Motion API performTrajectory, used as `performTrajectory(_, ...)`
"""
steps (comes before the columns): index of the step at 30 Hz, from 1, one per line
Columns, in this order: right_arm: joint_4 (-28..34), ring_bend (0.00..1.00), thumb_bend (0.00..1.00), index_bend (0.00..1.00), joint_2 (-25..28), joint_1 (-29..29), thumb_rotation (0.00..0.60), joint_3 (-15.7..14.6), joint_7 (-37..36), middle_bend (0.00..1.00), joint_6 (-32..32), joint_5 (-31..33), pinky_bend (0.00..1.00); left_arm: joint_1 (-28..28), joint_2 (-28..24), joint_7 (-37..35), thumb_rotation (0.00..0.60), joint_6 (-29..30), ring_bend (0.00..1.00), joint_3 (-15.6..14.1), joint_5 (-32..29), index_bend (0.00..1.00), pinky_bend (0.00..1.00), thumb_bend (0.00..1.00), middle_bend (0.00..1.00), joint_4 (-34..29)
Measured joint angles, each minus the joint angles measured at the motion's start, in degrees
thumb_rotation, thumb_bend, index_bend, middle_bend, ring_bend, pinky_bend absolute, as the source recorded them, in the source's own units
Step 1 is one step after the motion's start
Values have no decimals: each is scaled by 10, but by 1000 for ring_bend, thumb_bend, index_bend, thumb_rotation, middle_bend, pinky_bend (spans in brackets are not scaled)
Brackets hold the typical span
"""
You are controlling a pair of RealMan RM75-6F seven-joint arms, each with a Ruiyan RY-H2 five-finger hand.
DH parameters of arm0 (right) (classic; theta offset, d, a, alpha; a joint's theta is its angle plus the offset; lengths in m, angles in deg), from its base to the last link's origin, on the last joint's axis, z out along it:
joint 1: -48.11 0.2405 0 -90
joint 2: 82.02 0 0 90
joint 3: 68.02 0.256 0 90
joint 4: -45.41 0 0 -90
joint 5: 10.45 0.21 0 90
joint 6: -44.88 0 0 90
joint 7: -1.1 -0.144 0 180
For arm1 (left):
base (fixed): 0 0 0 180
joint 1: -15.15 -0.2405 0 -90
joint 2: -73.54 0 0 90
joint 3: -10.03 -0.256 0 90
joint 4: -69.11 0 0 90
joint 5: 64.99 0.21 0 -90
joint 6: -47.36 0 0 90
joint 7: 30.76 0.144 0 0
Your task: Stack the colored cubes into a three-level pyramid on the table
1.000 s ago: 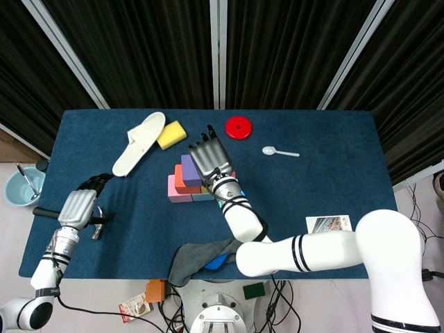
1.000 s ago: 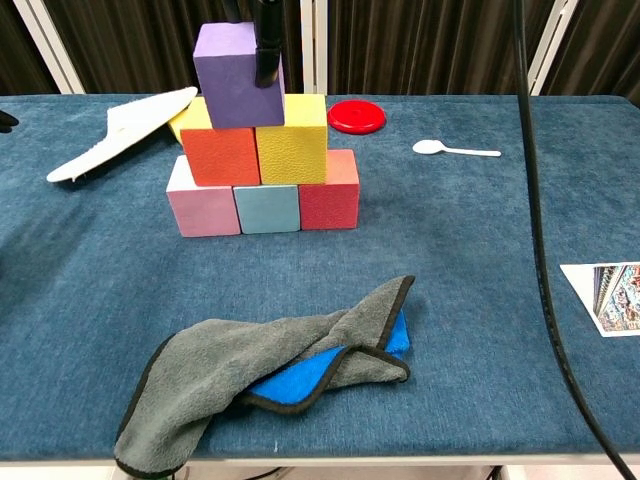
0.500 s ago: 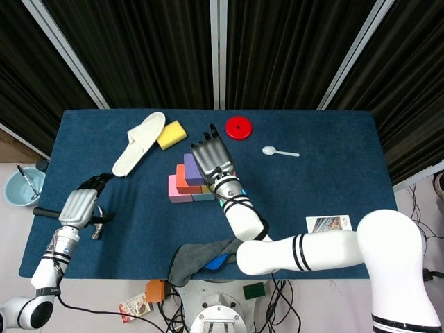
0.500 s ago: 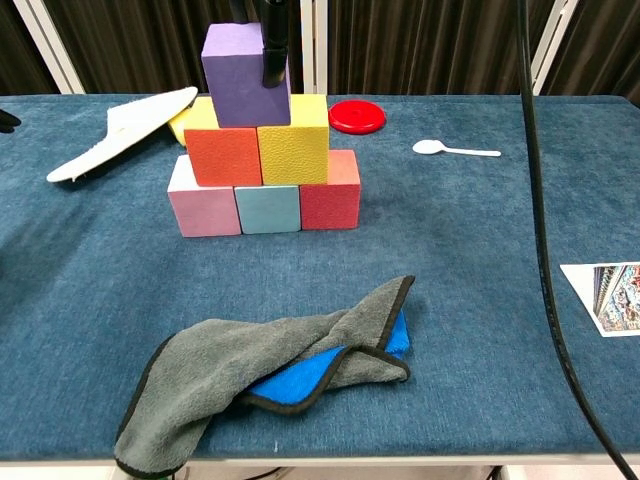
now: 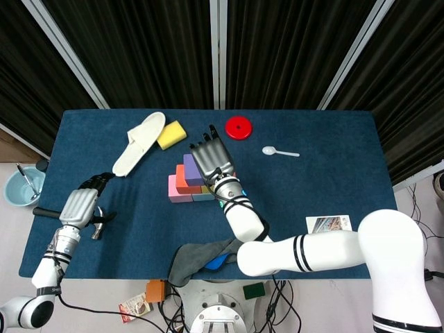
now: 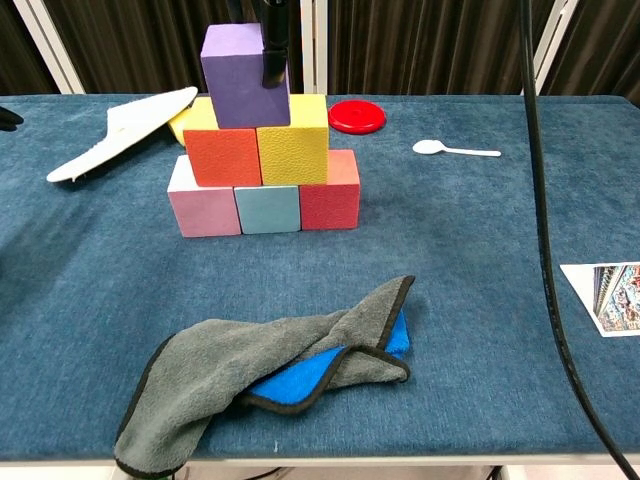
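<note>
A pyramid of cubes stands mid-table. Its bottom row is a pink cube [image 6: 203, 208], a light blue cube [image 6: 267, 208] and a red cube [image 6: 330, 200]. An orange cube [image 6: 222, 157] and a yellow cube [image 6: 293, 152] sit on them. The purple cube [image 6: 240, 75] [image 5: 189, 168] is on top, straddling both. My right hand [image 5: 211, 158] reaches over the stack and holds the purple cube, one dark finger [image 6: 270, 45] pressed on its front face. My left hand [image 5: 80, 205] lies at the table's left edge over a hammer [image 5: 43, 212], fingers apart.
Behind the stack are a white slipper [image 5: 141, 142], a yellow sponge [image 5: 171, 134], a red disc [image 5: 238, 127] and a white spoon [image 5: 279, 151]. A grey-and-blue cloth [image 6: 280, 365] lies at the front edge, and a picture card [image 5: 329, 223] at the right.
The purple cube shifted a little right onto the orange and yellow cubes, then stayed put. The left hand has not moved.
</note>
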Motion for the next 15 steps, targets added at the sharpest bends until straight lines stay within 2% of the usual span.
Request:
performTrajectory(10, 2, 132, 133, 206, 2, -1, 600, 1, 1, 327, 2, 4, 0, 1, 0, 3, 600, -1, 90, 0, -1, 113, 177, 174, 86, -2)
performTrajectory(15, 0, 132, 132, 213, -1, 0, 600, 1, 1, 391, -2, 0, 0, 2, -1, 5, 600, -1, 90, 1, -1, 113, 176, 175, 86, -3)
